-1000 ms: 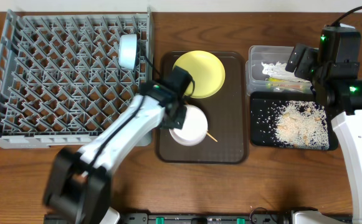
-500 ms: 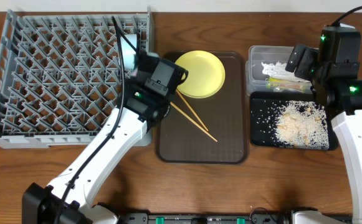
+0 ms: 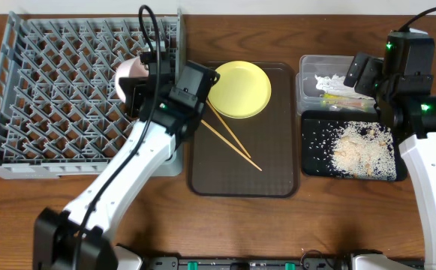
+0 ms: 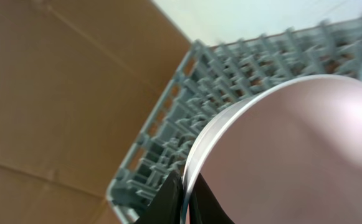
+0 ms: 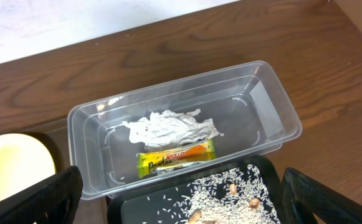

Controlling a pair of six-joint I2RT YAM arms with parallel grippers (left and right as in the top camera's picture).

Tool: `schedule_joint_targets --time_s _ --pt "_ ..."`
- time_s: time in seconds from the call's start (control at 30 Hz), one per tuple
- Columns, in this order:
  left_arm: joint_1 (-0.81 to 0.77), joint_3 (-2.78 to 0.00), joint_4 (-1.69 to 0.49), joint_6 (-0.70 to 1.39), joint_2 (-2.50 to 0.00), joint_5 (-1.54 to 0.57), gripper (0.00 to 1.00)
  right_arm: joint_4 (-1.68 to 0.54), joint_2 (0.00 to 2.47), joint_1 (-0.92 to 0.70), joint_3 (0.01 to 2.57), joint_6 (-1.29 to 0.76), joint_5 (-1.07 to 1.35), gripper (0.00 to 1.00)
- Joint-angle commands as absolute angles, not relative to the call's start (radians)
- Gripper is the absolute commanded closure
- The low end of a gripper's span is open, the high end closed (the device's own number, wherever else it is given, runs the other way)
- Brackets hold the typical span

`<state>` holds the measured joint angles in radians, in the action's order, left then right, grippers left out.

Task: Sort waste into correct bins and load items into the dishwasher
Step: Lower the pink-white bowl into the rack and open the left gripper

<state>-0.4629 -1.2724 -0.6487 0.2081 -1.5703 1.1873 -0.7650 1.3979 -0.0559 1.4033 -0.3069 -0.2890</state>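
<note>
The round white bowl is held tilted on edge above the right part of the large square grey plastic dish rack. Its rim is pinched between the closed fingers of the left hand. In the left wrist view the bowl fills the lower right of the picture (its surface looks pinkish there), and the rack's pegs are seen behind it. Whether the bowl touches the pegs cannot be told.

Just right of the rack, a large brown rectangular serving tray lies on the wooden bench. The round yellow plate is seen on the tray's far part. Two thin wooden chopsticks lie slanted across the tray's middle, their upper ends beside the left arm.

Further right, a clear rectangular plastic tub is placed on the bench. White crumpled paper and a small green-and-orange snack wrapper are contained in it, side by side. Just beside the tub's near edge lies a flat black rectangular tray, over which whitish-beige rice-like food scraps are scattered and heaped.

The right hand is held above the line where tub and black tray meet. Its fingers are spread wide and nothing is gripped.
</note>
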Motion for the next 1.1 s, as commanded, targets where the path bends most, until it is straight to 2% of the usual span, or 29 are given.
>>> schedule_joint_targets --time_s 0.0,0.47,0.9,1.07 --pt "-0.428 -1.268 -0.649 0.209 -1.634 1.296 0.92 -0.764 1.393 -0.047 1.404 -0.318 -0.307 0.01" --pt "-0.374 -1.268 -0.598 0.158 -1.786 1.295 0.92 -0.764 1.393 -0.047 1.404 -0.318 -0.307 0.01" --pt "-0.375 -1.266 -0.577 0.132 -1.797 1.293 0.93 -0.764 1.393 -0.047 1.404 -0.318 -0.307 0.01" --pt "-0.411 -1.261 -0.581 0.132 -1.797 1.22 0.92 -0.764 1.393 -0.047 1.404 -0.318 -0.307 0.01"
